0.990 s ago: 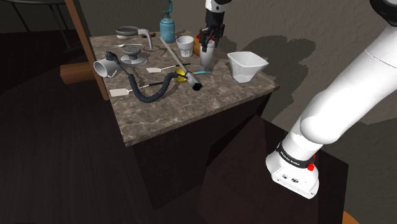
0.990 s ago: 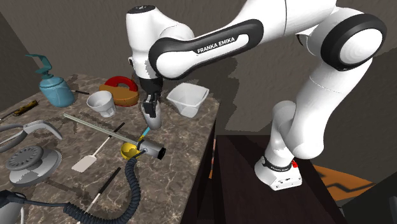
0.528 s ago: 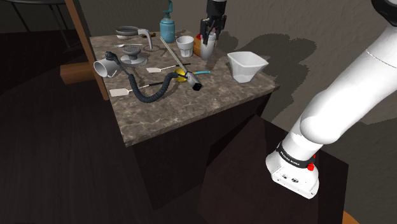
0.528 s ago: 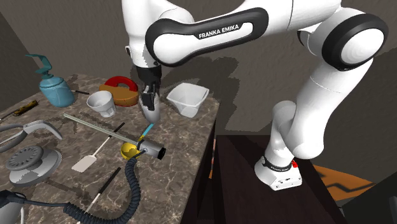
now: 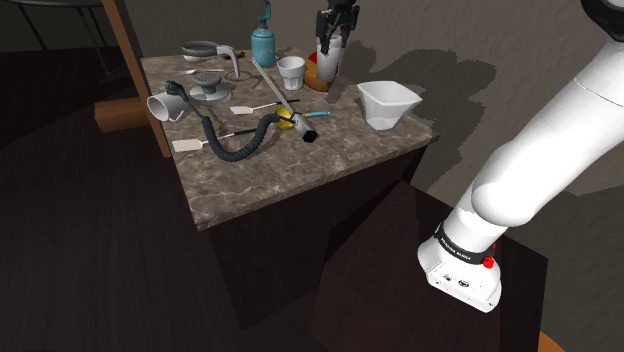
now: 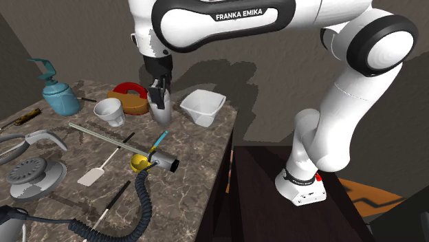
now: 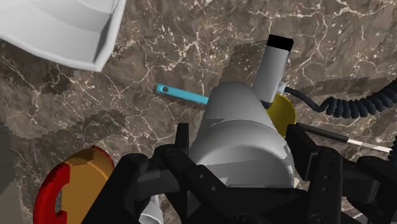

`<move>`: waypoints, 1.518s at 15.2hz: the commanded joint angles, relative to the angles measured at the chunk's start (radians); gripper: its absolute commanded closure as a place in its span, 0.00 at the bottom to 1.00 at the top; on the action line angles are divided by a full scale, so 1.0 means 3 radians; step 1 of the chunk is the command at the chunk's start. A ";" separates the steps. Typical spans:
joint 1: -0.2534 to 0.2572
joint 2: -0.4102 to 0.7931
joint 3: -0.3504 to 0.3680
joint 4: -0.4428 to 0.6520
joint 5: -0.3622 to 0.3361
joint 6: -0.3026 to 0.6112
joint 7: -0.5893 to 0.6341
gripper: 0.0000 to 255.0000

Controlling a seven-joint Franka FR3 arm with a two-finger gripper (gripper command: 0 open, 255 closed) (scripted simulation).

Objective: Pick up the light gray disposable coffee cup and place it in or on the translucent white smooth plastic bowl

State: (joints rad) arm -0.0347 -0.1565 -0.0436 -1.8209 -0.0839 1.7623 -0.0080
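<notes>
The claw [image 6: 160, 96] is clenched on the light gray cup [image 6: 163, 113], gripping its upper part so that the cup hangs beneath the fingers, clear of the marbled surface [image 5: 300, 170]. The cup's long axis is close to vertical and its narrow base points down. In the wrist view the two black fingers clasp the cup's wide end from either side, and its body tapers away towards the surface below. The relation that matters is cup to bowl. The white bowl [image 6: 201, 112] stands on the surface to the right of the held cup in both outer views, near it but apart. In the shoulder view it also sits somewhat nearer the stand, close to the surface's right edge. Its mouth opens upward and it looks empty. As I judge it, the carry should run rightward and a little to the near side until the cup's base is over the bowl's opening, then go down. The cup's base seems to hang about level with the bowl's rim, so a little more height may be wise before crossing. A red and orange ring-shaped thing [image 6: 130, 96] lies on the far side of the cup, a small white cup [image 6: 108, 110] to the left, and a blue-handled tool [image 7: 181, 94] below; all lie off that path
</notes>
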 commanded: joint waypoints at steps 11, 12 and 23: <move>-0.0260 -0.0412 -0.0390 -0.0166 -0.0056 -0.0192 -0.0652 1.00; -0.0288 -0.0446 -0.0438 -0.0182 -0.0066 -0.0203 -0.0726 1.00; -0.0537 -0.0621 -0.0906 -0.0267 -0.0168 -0.0226 -0.1419 1.00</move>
State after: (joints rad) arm -0.1934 -0.3383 -0.3113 -1.8848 -0.1322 1.6817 -0.4282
